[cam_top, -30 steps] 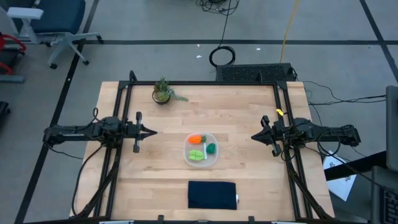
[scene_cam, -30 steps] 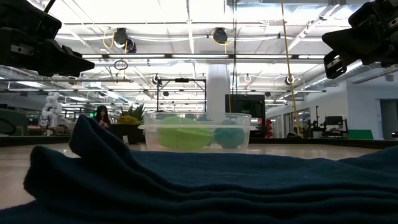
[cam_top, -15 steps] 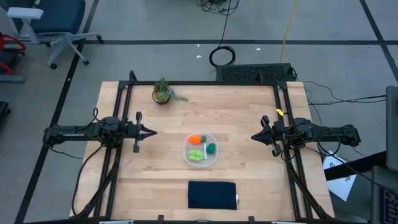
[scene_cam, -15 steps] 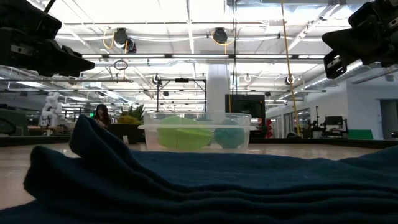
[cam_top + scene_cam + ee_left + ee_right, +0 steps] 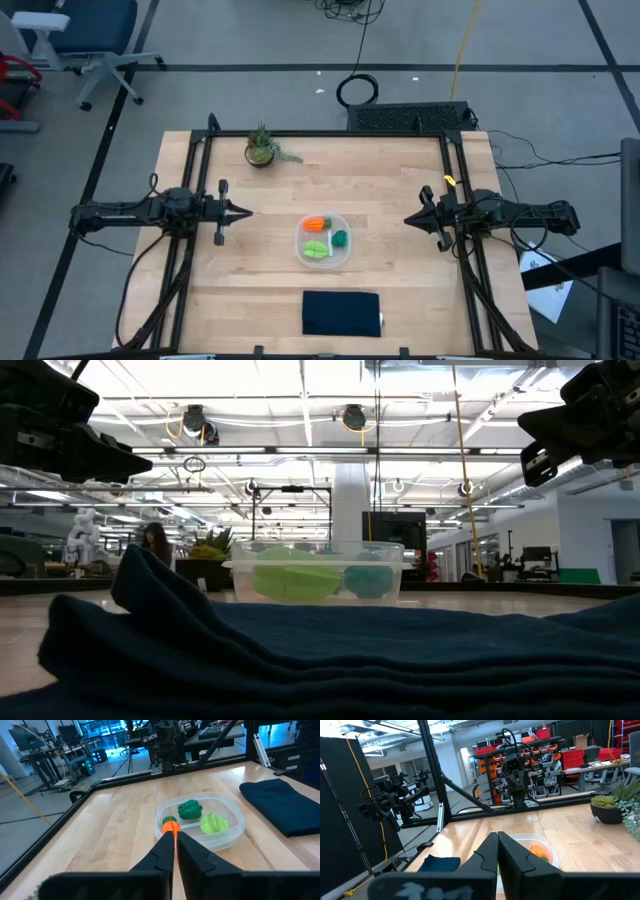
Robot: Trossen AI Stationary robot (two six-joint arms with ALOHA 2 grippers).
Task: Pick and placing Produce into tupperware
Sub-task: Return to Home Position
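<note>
Likely light, stiff tupperware, best pinched at its rim; left hand and right hand closed, empty, near the desk's side edges

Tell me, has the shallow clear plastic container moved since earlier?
No. The clear container keeps the same gap from the dark navy rectangular pad in the high view.

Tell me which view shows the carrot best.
High view: the carrot lies whole and unblocked in the tupperware. Left wrist view is closer, but the left gripper covers one end. Right wrist view shows an orange bit past the right gripper. Low view: not visible.
</note>
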